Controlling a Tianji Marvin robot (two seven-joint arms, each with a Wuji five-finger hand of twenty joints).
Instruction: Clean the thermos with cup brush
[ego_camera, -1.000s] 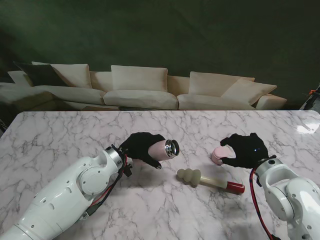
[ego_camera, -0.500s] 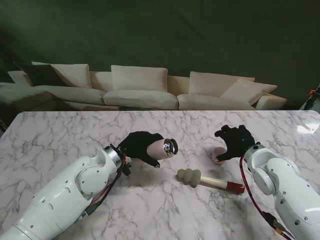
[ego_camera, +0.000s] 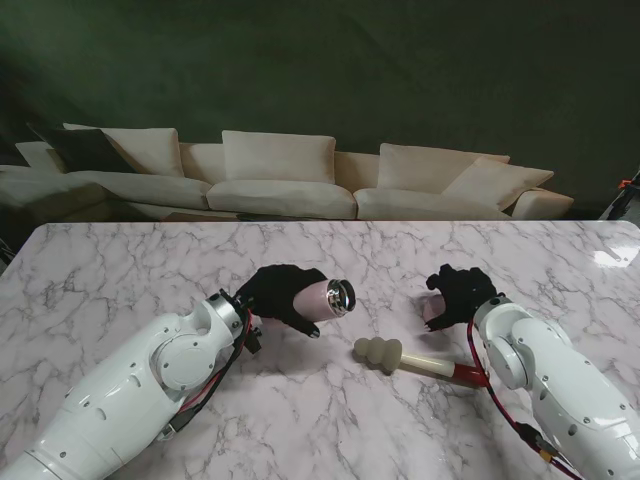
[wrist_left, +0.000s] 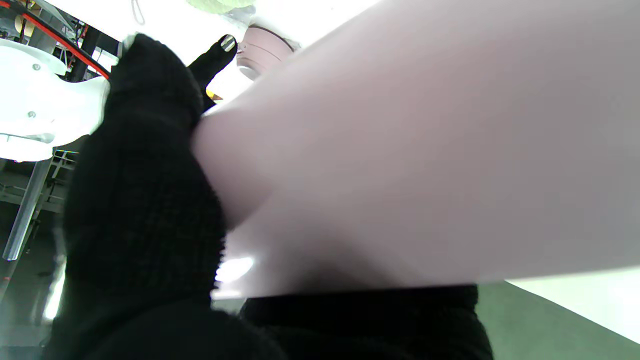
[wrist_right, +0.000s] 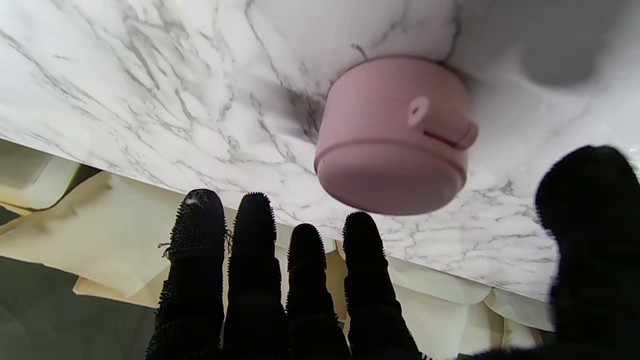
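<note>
My left hand, in a black glove, is shut on the pink thermos, held tilted off the table with its steel mouth pointing right. The thermos body fills the left wrist view. The cup brush, with a cream sponge head and red handle end, lies on the marble table between the hands. The pink lid stands on the table at the right. My right hand hovers over the lid, open; its fingers are spread apart from the lid, not touching it.
A cream sofa stands beyond the table's far edge against a dark green backdrop. The right forearm lies close over the brush's red handle end.
My right hand has moved left and down toward the pink lid, still open, turning as the forearm swung in. The left hand and thermos have barely moved.
</note>
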